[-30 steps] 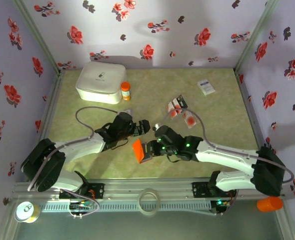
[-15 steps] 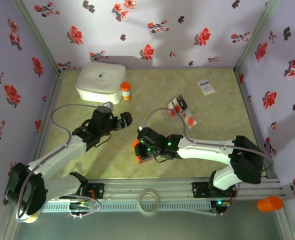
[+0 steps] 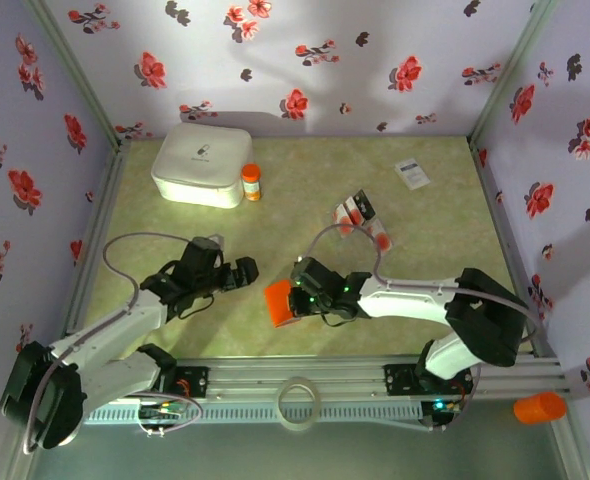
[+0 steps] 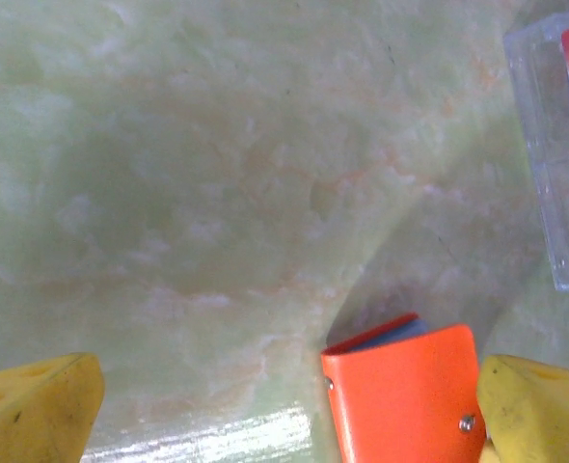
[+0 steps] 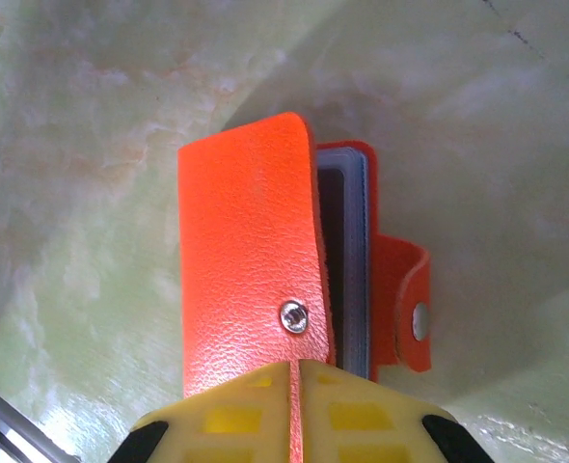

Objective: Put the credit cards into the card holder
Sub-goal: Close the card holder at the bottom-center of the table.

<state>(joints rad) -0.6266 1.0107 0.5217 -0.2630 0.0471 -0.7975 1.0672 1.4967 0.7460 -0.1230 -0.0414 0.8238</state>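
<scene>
Near the front rail, the right gripper (image 3: 298, 297) (image 5: 299, 371) pinches closed on the cover of the small orange leather folding card holder (image 3: 278, 302) (image 5: 251, 260) over the green marbled tabletop (image 3: 305, 180). The left gripper (image 3: 247, 270) (image 4: 289, 410) hangs just beside it, jaws spread wide. Farther back, dark red-blotched credit cards (image 3: 355, 212) lie in a clear plastic case.

Legible text: none recorded.
Marks noted, all unreadable: a small dark emblem on the lid of the white box (image 3: 202, 163), too small to make out; dark print on the white card (image 3: 412, 174) near the far right corner of the table, lines only; a blurred label on the orange-capped bottle (image 3: 250, 183); white marks on the credit cards (image 3: 355, 211), which resolved into no letters or figures.
</scene>
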